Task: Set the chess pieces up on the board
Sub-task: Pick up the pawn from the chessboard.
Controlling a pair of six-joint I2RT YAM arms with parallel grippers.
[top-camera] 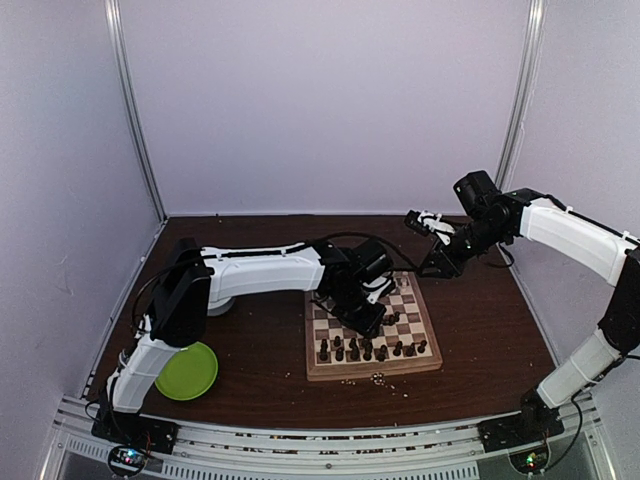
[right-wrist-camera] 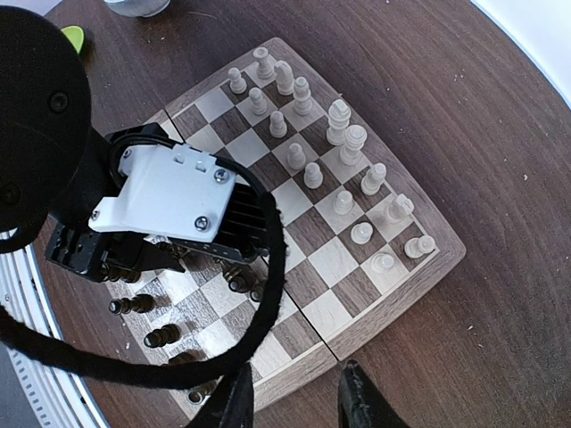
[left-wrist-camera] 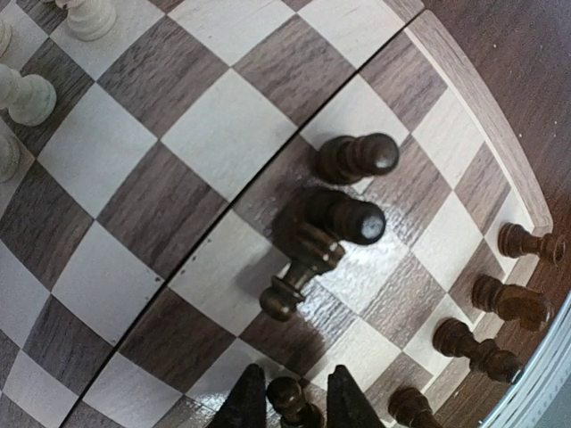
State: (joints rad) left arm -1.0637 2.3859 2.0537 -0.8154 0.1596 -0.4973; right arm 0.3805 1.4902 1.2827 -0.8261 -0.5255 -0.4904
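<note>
The board (top-camera: 372, 371) lies mid-table with dark chess pieces (top-camera: 365, 350) along its near rows and pale ones (top-camera: 404, 288) at the far side. My left gripper (top-camera: 365, 318) is low over the dark side. Its fingertips (left-wrist-camera: 290, 392) stand either side of an upright dark pawn (left-wrist-camera: 287, 390), with a slim gap still showing on the pawn's right. Just ahead, a dark piece (left-wrist-camera: 299, 272) lies tipped against a taller one (left-wrist-camera: 348, 218). My right gripper (top-camera: 432, 265) hovers high off the board's right edge (right-wrist-camera: 428, 267), open (right-wrist-camera: 299, 397) and holding nothing.
A green plate (top-camera: 187, 370) sits near left, and pale crumbs (top-camera: 385, 380) lie at the board's near edge. A pale bowl (right-wrist-camera: 138, 7) stands left of the board. The left arm's black cable (right-wrist-camera: 272, 267) loops over the dark half. More dark pieces (left-wrist-camera: 508, 301) line the board's edge.
</note>
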